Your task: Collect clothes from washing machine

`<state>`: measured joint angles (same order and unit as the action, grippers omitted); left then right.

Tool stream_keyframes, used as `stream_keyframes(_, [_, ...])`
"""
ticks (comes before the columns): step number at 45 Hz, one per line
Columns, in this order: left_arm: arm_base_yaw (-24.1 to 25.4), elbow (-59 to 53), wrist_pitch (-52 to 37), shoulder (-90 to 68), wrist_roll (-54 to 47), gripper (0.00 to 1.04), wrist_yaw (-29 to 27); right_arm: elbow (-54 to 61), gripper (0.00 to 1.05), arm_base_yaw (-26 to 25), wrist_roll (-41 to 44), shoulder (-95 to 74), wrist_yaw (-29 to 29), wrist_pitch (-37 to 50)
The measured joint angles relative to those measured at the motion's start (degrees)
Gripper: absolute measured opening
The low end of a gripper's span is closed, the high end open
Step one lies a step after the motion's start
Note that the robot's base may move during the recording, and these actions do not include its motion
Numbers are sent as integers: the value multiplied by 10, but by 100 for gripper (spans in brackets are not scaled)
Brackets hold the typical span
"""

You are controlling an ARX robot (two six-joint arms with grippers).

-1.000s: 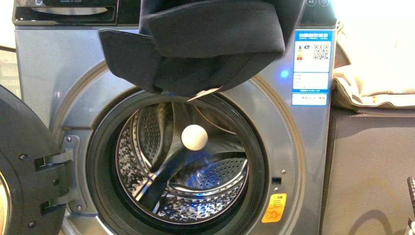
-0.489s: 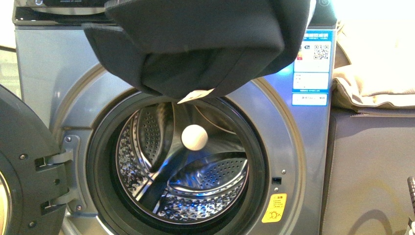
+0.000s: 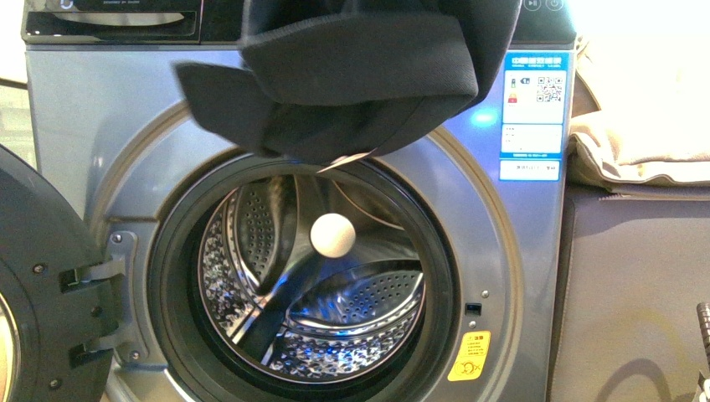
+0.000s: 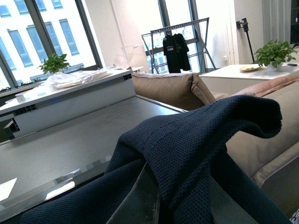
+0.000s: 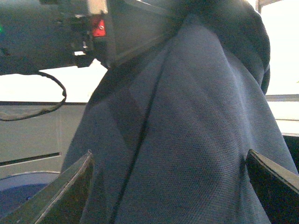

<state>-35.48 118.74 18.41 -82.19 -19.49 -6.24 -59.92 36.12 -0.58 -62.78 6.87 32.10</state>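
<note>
Between the wide-spread fingers [image 5: 70,196] of our right gripper [image 5: 173,186] hangs the clothes [image 3: 360,84], a dark navy garment, with neither finger pressing on it that we can see. It drapes over our left gripper, whose fingers are closed on the cloth bunched between them. We judge that side bears the weight, since the left arm [image 5: 46,32] shows just above the fabric. Below both grippers the washing machine [image 3: 92,117] stands with its door [image 3: 42,293] swung open and its drum [image 3: 368,310] showing no cloth, only a white hub cap. So we reckon the pulling-out is done, and what remains is carrying the garment away and setting it down; no place for it shows here. The fabric is a fine, pebbly knit, matte and limp, folding into thick rounded lobes with a pale tag [image 3: 345,159] dangling at its lowest edge. The drum is bright perforated steel with curved ribs, ringed by a dark seal, and the machine's front is smooth brushed grey.
</note>
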Motion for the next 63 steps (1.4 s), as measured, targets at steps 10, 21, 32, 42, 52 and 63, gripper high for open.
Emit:
stream_keyframes(10, [0,0,0,0,0,10,0,-40,97,-7,-14,-56,5,-15])
stream_keyframes(21, [0,0,0,0,0,10,0,-58,97,19,-23,-89,4,-20])
stream_keyframes(32, [0,0,0,0,0,10,-2,-75,97,52,-22,-111,-15,-18])
stream_keyframes(42, [0,0,0,0,0,10,-2,-88,97,20,-22,-129,-64,-15])
stream_keyframes(52, [0,0,0,0,0,10,0,-88,88,-51,-31,-137,-66,-17])
stream_keyframes(63, [0,0,0,-2,0,10,0,-87,41,-70,-44,-133,-52,-17])
